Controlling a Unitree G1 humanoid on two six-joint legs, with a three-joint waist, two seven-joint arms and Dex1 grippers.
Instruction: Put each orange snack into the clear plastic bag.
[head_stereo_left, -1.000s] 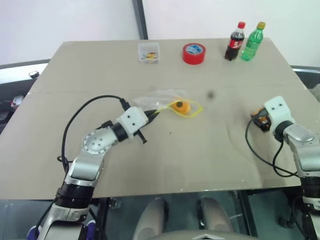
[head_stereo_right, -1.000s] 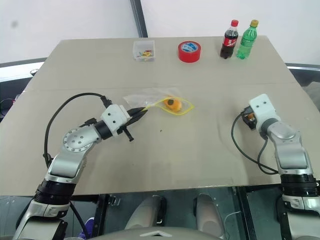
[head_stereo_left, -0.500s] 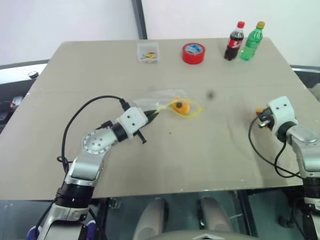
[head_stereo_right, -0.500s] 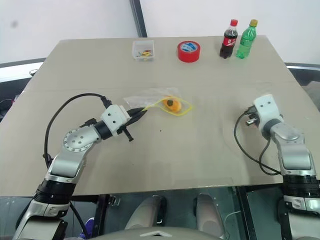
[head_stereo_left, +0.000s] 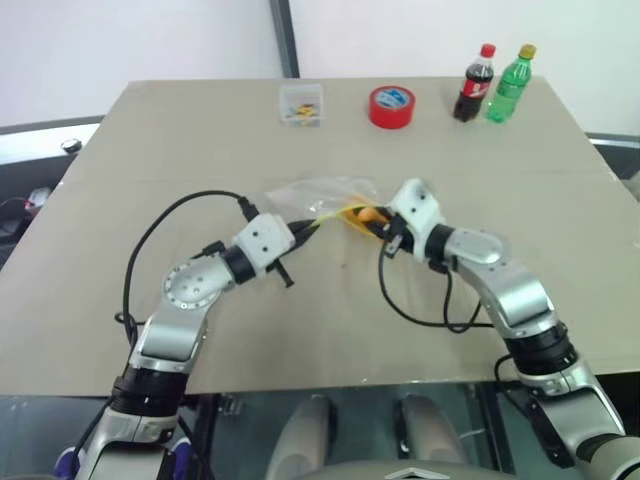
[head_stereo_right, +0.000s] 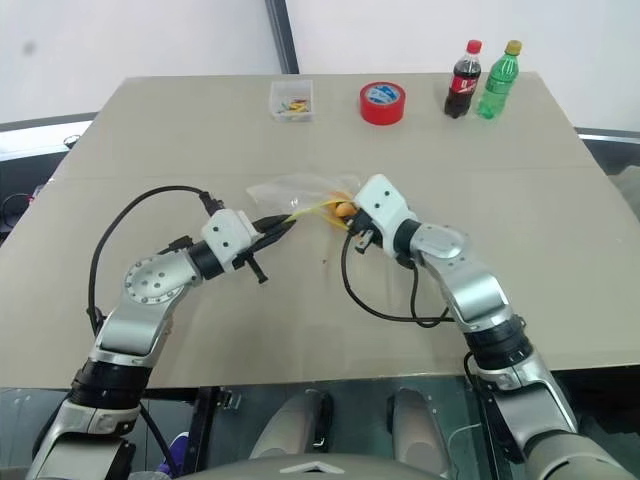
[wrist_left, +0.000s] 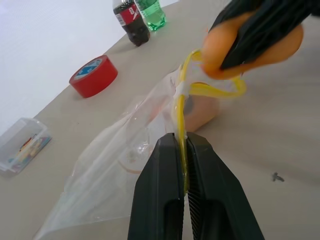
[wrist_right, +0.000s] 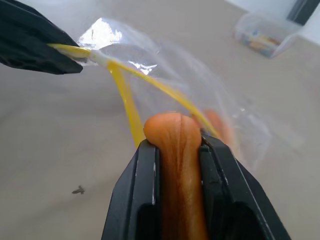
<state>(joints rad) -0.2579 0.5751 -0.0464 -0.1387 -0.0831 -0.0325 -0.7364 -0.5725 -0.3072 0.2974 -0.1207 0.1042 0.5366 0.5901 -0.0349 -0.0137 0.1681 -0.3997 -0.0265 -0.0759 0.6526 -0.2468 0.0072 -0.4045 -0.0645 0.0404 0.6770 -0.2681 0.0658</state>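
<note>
Nearest to us, our left tool (head_stereo_left: 312, 226) has its two smooth black fingers clenched on the yellow seal strip of the clear plastic bag (head_stereo_left: 320, 195), holding the mouth pulled up into a loop. The bag is thin crinkly film, glinting where it folds, and it lies on the matte tan bench (head_stereo_left: 200, 130) just beyond the fingertips.

Beside it, our right tool (wrist_right: 176, 150) is grasping one orange snack (wrist_right: 175, 150), a smooth, rounded orange-brown piece wedged lengthwise between the flat black fingers, its blunt end poking out past their tips. That end sits right at the yellow loop of the bag's mouth; we cannot tell whether it has crossed the rim. A second orange snack (wrist_left: 202, 107) shows through the film, already lying inside the bag near the opening.

A loose black cable curls on the bench below the right wrist.

Farther back along the bench stand a small clear box (head_stereo_left: 300, 104) of coloured bits, a red tape roll (head_stereo_left: 391, 106) with a blue-and-white core, a dark cola bottle (head_stereo_left: 472, 84) with a red cap, and a green bottle (head_stereo_left: 507, 84) with a yellow cap, the two bottles just beside each other.
</note>
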